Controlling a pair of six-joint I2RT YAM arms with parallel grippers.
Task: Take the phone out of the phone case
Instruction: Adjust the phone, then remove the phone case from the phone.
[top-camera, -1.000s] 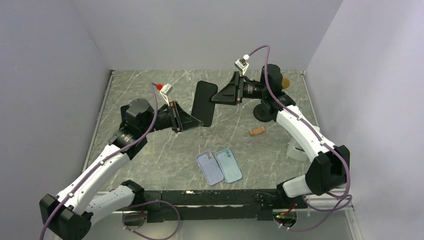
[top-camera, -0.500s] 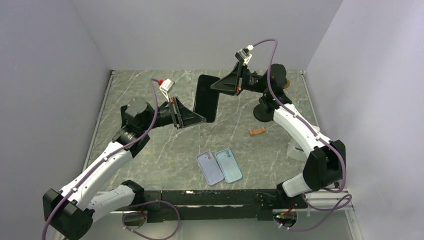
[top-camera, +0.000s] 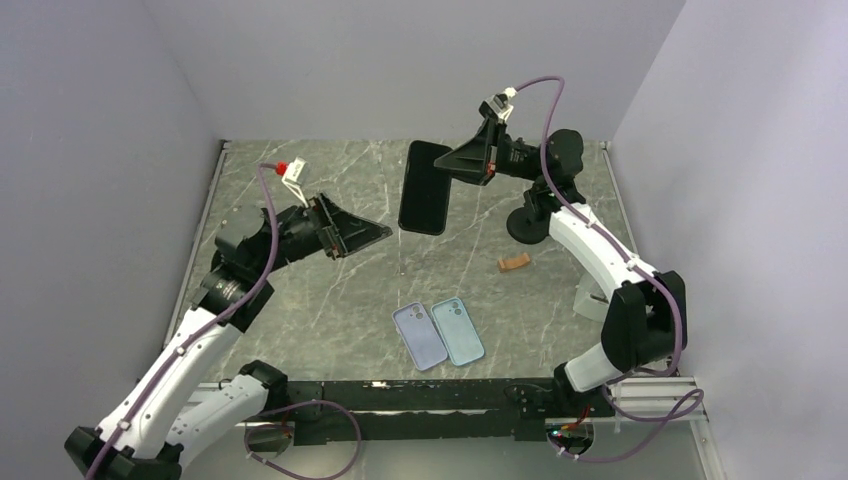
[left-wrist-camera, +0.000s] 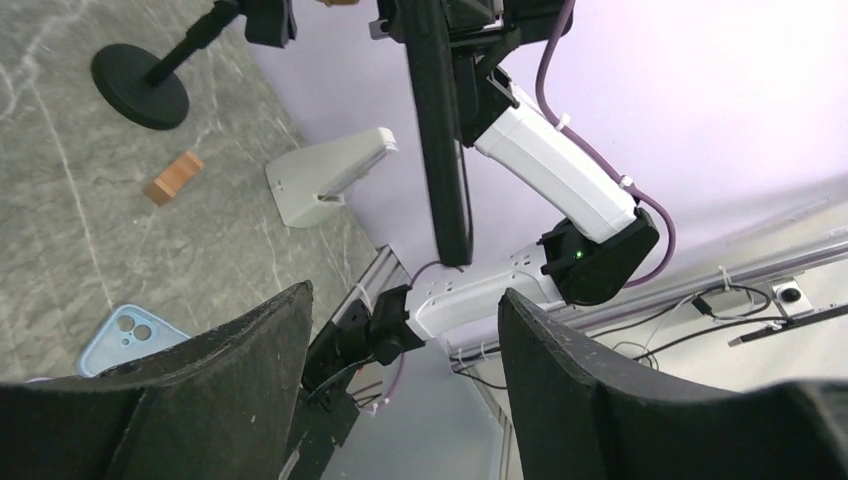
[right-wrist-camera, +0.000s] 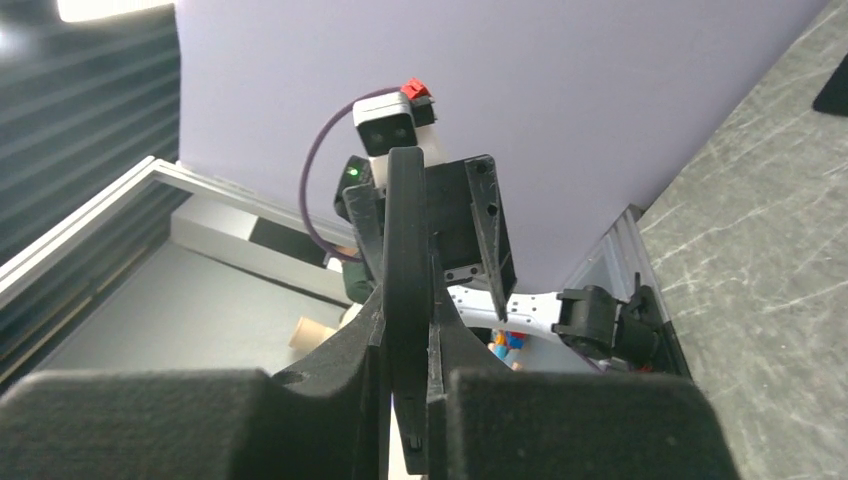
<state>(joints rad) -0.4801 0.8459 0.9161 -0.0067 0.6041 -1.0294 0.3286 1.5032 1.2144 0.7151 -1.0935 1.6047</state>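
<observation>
A black phone (top-camera: 424, 188) hangs upright in the air above the back of the table, and I cannot tell whether a case is around it. My right gripper (top-camera: 446, 166) is shut on its upper right edge. In the right wrist view the phone (right-wrist-camera: 405, 260) stands edge-on, pinched between the two pads of that gripper (right-wrist-camera: 408, 400). My left gripper (top-camera: 376, 233) is open, lower and to the left of the phone, touching nothing. From the left wrist the phone (left-wrist-camera: 440, 130) shows edge-on well beyond the empty left gripper (left-wrist-camera: 405, 340).
A lavender case (top-camera: 420, 337) and a light blue case (top-camera: 458, 331) lie side by side near the front. A small brown block (top-camera: 514, 262), a black round-based stand (top-camera: 527, 225) and a white wedge stand (top-camera: 595, 300) sit on the right.
My left gripper has let go of the phone, opened and drawn back to the left. The right gripper has closed on the phone and lifted it up and slightly right.
</observation>
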